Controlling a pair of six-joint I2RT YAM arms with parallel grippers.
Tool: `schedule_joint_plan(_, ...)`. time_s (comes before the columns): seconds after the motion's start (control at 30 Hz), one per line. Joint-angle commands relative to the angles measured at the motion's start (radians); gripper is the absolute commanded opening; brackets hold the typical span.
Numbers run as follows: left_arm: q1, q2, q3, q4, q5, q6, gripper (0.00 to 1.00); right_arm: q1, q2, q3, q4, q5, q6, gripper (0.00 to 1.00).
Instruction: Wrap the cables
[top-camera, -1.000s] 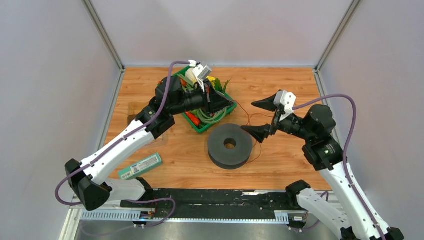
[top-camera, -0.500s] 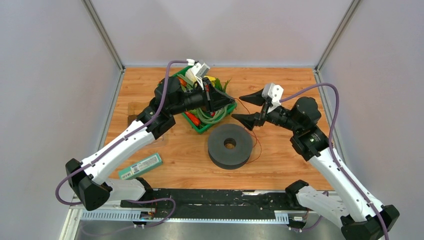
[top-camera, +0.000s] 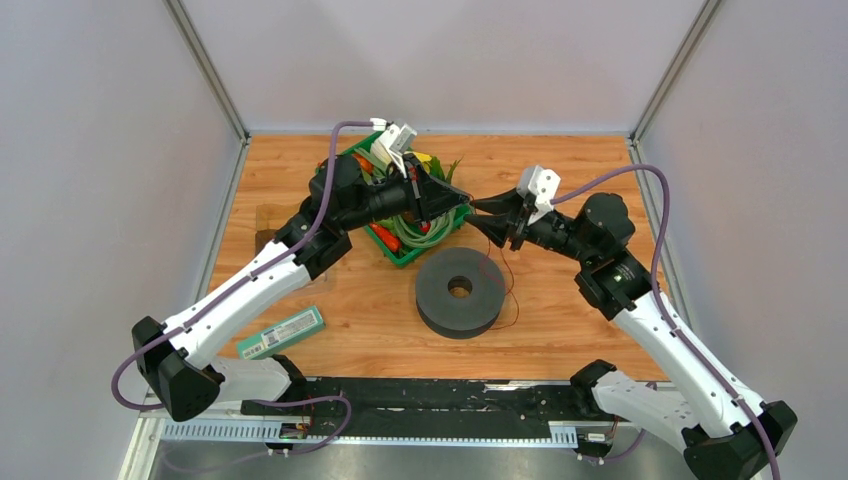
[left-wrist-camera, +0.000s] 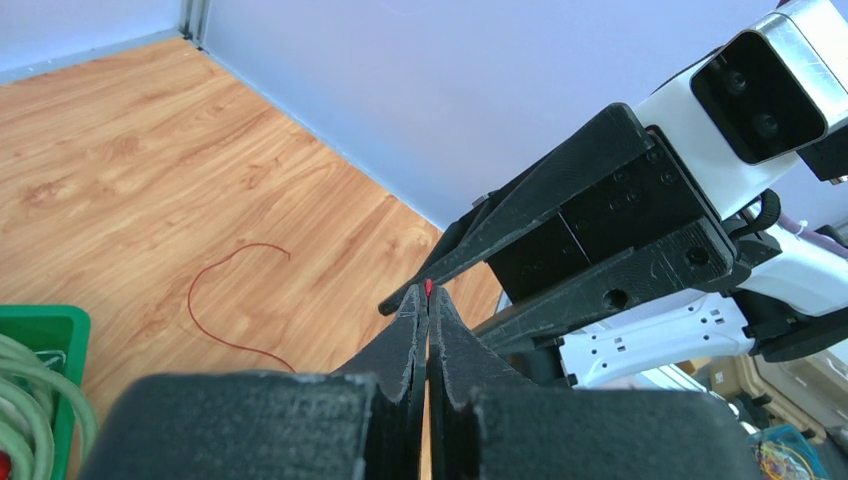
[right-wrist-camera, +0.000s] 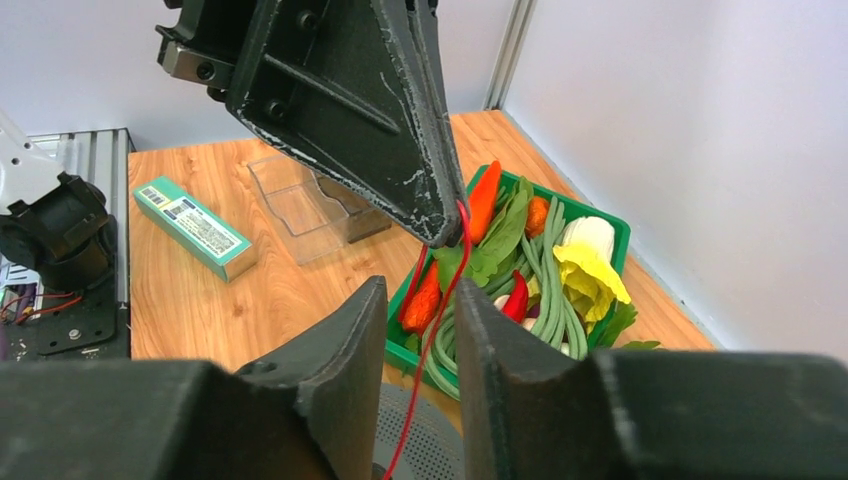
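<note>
Red wire (top-camera: 516, 300) is the thing to wrap, presumably onto the grey disc (top-camera: 460, 290), so all places below are given vs that disc.

Table (top-camera: 560, 170): wood top, the disc lying flat approx mid-table.

Both arms reach in and meet tip to tip just past the disc's far edge, up off the wood. My read is a mid-air handover or re-grip.

L gripper (top-camera: 466, 203) comes from the disc's far left. Its jaws are pressed together w/ a red speck of wire pinched at the very tip, prob. to keep the end lifted so the strand hangs free.

R gripper (top-camera: 472, 212) comes from the disc's far right. Its jaws are narrowly apart, one each side of the L tip. In the R wrist view the wire drops from that tip down through the gap w/o any visible squeeze, so it straddles but doesn't grip.

Green basket (top-camera: 405, 262) sits just beside the disc's far-left edge, under the L arm, full of veg (right-wrist-camera: 585, 255). It isn't part of the job, but it's a snag risk.

Clear tub (right-wrist-camera: 300, 200) sits further left, past the basket.

Teal box (top-camera: 282, 332) lies near-left of the disc, well apart.

Wire itself is thread-thin and slack. It runs down the disc's right side and curls on the wood at the disc's near right. One loose curve lies on the wood off the far side by the basket corner. Can't tell if any turn is on the disc.
</note>
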Motion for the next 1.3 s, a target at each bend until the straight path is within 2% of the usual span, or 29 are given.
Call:
schedule_joint_plan(0.0, 0.002, -0.02, -0.008, 0.071, 0.002, -0.023, 0.0, 0.006, -0.015, -0.002, 0.028, 0.044, -0.016, 0.3)
schedule_joint_plan(0.13, 0.002, -0.019, -0.011, 0.081, 0.003, -0.028, 0.0, 0.006, -0.026, -0.009, 0.016, 0.055, -0.023, 0.21)
schedule_joint_plan(0.27, 0.002, -0.017, -0.017, 0.112, 0.015, -0.043, 0.0, 0.005, -0.024, -0.017, 0.007, 0.064, -0.023, 0.19)
schedule_joint_plan(0.43, 0.002, -0.017, -0.03, 0.123, 0.026, -0.046, 0.0, 0.005, -0.024, -0.02, 0.014, 0.068, -0.016, 0.11)
schedule_joint_plan(0.53, 0.002, -0.018, -0.04, 0.124, 0.026, -0.042, 0.0, 0.006, -0.026, -0.02, 0.01, 0.069, -0.014, 0.0)
schedule_joint_plan(0.57, 0.002, -0.02, -0.042, 0.121, 0.029, -0.04, 0.0, 0.005, -0.027, -0.02, 0.007, 0.074, -0.014, 0.0)
schedule_joint_plan(0.6, 0.005, -0.02, -0.042, 0.109, 0.029, -0.037, 0.04, 0.005, -0.029, -0.022, -0.001, 0.089, -0.011, 0.0)
schedule_joint_plan(0.7, 0.029, -0.028, -0.027, 0.02, 0.045, -0.01, 0.42, -0.014, -0.041, -0.017, -0.054, 0.104, -0.028, 0.0)
schedule_joint_plan(0.73, 0.047, -0.035, -0.022, -0.035, 0.055, 0.013, 0.49, -0.03, -0.049, -0.015, -0.068, 0.104, -0.034, 0.0)
schedule_joint_plan(0.77, 0.066, -0.04, -0.019, -0.111, 0.058, 0.039, 0.61, -0.049, -0.056, -0.015, -0.088, 0.1, -0.043, 0.0)
schedule_joint_plan(0.8, 0.09, -0.051, -0.026, -0.174, 0.062, 0.055, 0.65, -0.079, -0.059, -0.009, -0.114, 0.086, -0.049, 0.0)
schedule_joint_plan(0.87, 0.144, -0.077, -0.081, -0.271, 0.115, 0.073, 0.67, -0.153, -0.067, 0.001, -0.143, 0.048, -0.054, 0.0)
schedule_joint_plan(0.97, 0.212, -0.141, -0.248, -0.316, 0.164, 0.06, 0.68, -0.291, -0.061, 0.015, -0.163, -0.023, -0.055, 0.0)
schedule_joint_plan(1.13, 0.247, -0.192, -0.511, -0.206, 0.187, 0.015, 0.69, -0.513, -0.023, 0.024, -0.194, -0.135, -0.065, 0.0)
schedule_joint_plan(1.27, 0.267, -0.105, -0.599, -0.094, 0.229, 0.0, 0.69, -0.636, 0.019, 0.034, -0.202, -0.155, -0.051, 0.0)
